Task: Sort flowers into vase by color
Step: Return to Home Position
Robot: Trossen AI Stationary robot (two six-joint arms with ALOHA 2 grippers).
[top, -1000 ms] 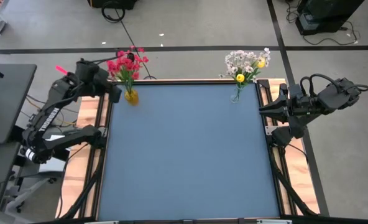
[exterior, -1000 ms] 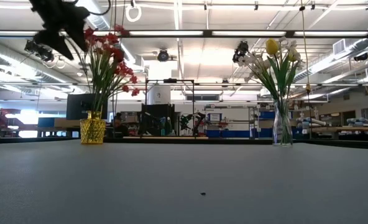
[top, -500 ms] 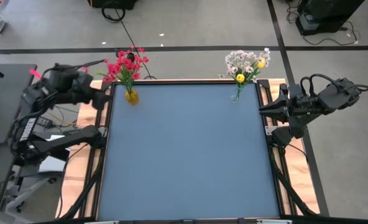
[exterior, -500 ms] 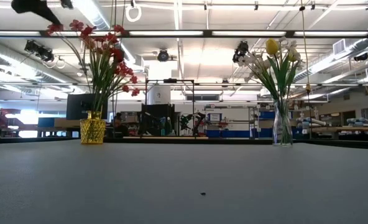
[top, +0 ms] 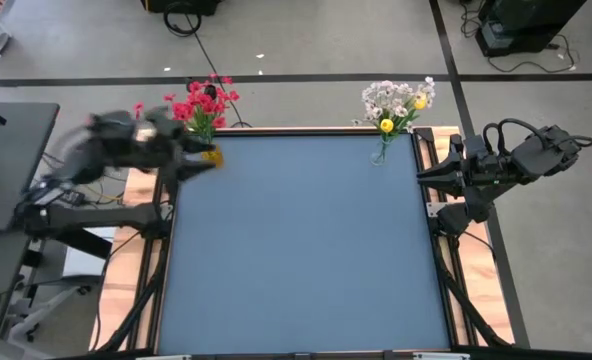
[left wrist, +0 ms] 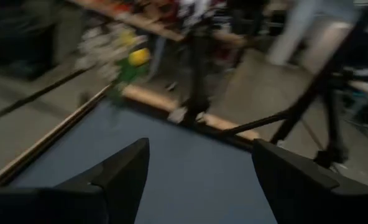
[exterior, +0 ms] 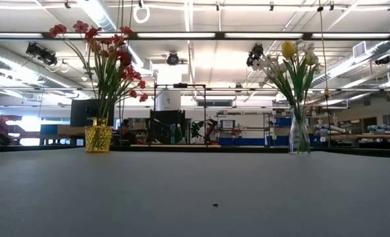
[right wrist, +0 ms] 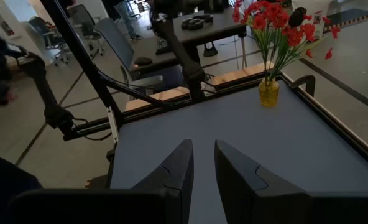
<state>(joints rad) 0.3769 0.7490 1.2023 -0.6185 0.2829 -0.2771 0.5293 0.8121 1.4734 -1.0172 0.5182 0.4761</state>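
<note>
Standing in a yellow vase (exterior: 98, 138) at the table's (top: 296, 250) far left corner are the red flowers (top: 204, 100), with a dark bloom (right wrist: 296, 16) among them. The white and yellow flowers (top: 396, 100) fill a glass vase (exterior: 299, 135) at the far right corner. From above, the yellow vase is only partly hidden behind the left gripper (top: 208, 163), a smeared shape at the left edge just beside it. Its wrist view shows the fingers wide apart and empty. The right gripper (top: 422, 175) hangs over the right edge, fingers (right wrist: 171, 168) drawn almost together, holding nothing.
</note>
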